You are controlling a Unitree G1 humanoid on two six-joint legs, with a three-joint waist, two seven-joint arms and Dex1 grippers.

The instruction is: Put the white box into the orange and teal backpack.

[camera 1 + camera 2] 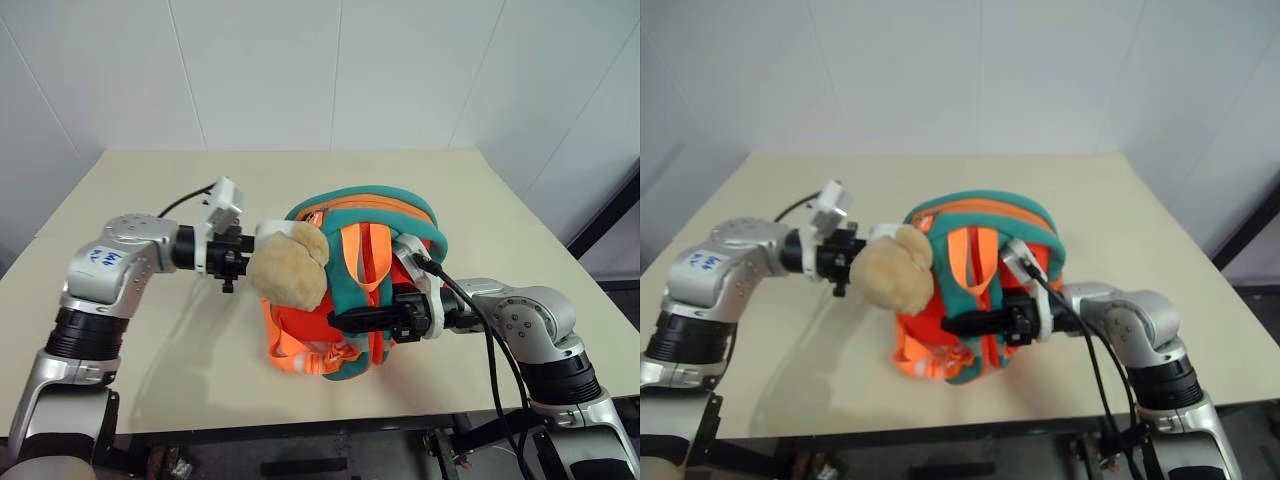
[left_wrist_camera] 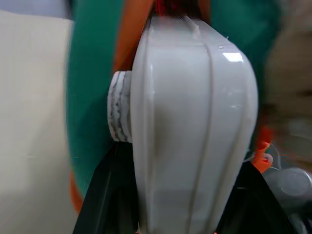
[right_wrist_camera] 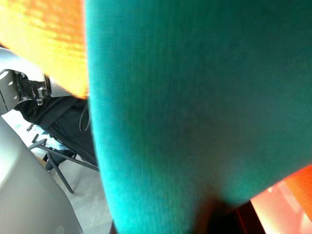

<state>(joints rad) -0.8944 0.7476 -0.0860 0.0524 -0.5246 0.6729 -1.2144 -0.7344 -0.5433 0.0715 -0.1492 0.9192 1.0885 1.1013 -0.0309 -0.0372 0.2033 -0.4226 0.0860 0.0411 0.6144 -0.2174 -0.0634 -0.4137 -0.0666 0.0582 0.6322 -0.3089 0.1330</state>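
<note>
**Box at the backpack's mouth**

My left claw (image 1: 262,243) is clamped on the white box (image 2: 190,126), holding it right at the left edge of the orange and teal backpack (image 1: 400,225), behind the plush ball (image 1: 290,265). My right claw (image 1: 345,320) pinches a teal strap on the near right side, over the table (image 1: 150,180).
</note>
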